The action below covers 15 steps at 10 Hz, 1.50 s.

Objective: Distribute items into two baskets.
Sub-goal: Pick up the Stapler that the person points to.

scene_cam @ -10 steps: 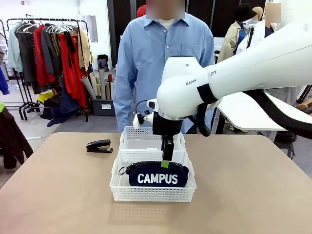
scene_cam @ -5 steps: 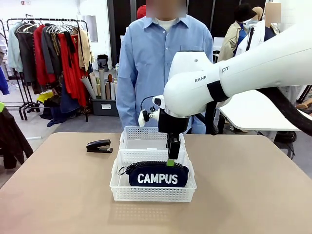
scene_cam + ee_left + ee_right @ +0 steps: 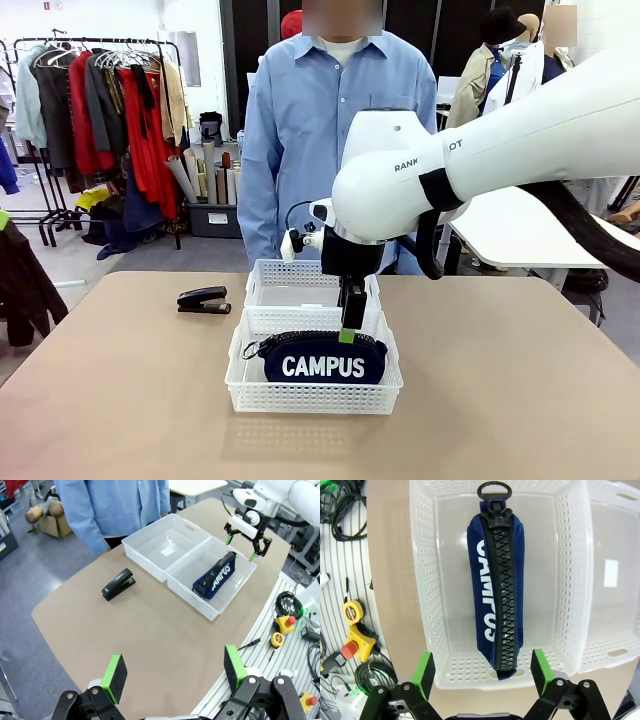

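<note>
Pouch [image 3: 322,360] lies in the near basket [image 3: 315,402], lengthwise, on its edge with the zipper up and the CAMPUS side facing the robot. Its pull ring sits at one end wall.

Right gripper [image 3: 348,334] hangs directly over the pouch. Jaws are wide apart and hold nothing. The right wrist view shows the pads [image 3: 424,672] straddling the zipper line, and the left wrist view shows air between the fingertips and the fabric. This item reads as delivered.

Stapler [image 3: 203,299] sits flat on the table [image 3: 120,400], left of the far basket [image 3: 300,285], near it but not touching. The far basket has a white label on its floor. The stapler is likely the item left to place.

Left gripper [image 3: 174,672] is high over the robot's side of the table. Jaws are wide apart, nothing between them.

Person [image 3: 330,120] stands behind the baskets. No hands are over the table.

Handling, as judged:
- **Stapler:** rigid, small and dense for its size, with a smooth casing that may slip. Pinch across the narrow width at mid-body, where the sides run parallel. Avoid the hinge end and the sprung nose. It sits low, so the fingertips must come almost to the tabletop.
- **Pouch:** soft and light, and it gives under the pads. The zipper ridge is its firmest line, should it need shifting.
</note>
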### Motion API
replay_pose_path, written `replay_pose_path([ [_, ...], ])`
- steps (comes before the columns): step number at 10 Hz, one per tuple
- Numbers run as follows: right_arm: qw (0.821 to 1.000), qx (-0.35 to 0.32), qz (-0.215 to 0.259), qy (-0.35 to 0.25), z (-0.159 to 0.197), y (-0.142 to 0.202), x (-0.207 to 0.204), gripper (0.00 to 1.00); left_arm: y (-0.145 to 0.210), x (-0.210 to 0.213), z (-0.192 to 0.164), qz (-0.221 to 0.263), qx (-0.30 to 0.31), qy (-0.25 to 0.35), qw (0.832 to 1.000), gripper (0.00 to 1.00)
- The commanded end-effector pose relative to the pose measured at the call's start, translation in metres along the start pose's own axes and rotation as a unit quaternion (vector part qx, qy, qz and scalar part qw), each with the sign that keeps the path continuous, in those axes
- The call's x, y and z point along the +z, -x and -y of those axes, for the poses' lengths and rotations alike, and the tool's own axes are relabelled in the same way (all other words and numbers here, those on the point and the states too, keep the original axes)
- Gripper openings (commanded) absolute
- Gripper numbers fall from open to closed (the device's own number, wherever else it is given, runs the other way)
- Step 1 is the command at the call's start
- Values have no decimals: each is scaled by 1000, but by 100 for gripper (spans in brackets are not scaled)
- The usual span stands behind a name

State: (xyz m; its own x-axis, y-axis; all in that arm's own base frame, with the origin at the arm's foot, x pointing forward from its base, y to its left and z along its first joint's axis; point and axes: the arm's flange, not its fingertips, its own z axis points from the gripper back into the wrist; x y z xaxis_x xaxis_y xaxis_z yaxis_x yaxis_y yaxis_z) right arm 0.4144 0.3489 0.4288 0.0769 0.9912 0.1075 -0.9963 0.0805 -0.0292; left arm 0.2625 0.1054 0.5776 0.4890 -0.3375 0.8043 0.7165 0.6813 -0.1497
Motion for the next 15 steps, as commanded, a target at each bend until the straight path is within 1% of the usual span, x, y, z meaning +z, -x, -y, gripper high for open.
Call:
replay_pose_path([
  [1,1000,-2,2,3,2,-2,3,100,0,0,1,7,-6,7,1000,100],
  [6,1000,0,0,0,0,0,0,100,0,0,1,7,-6,7,1000,100],
  [7,999,-41,22,23,5,15,21,100,0,0,1,7,-6,7,1000,100],
  [8,995,-72,55,38,4,32,46,100,0,0,1,7,-6,7,1000,100],
  [10,989,-104,98,47,4,75,92,100,0,0,1,7,-6,7,1000,100],
  [12,979,-142,137,45,10,134,143,100,0,0,1,7,-6,7,1000,100],
  [14,969,-180,162,45,15,195,179,100,0,0,1,7,-6,7,1000,100],
  [15,963,-196,182,39,17,231,195,100,0,0,1,7,-6,7,1000,100],
])
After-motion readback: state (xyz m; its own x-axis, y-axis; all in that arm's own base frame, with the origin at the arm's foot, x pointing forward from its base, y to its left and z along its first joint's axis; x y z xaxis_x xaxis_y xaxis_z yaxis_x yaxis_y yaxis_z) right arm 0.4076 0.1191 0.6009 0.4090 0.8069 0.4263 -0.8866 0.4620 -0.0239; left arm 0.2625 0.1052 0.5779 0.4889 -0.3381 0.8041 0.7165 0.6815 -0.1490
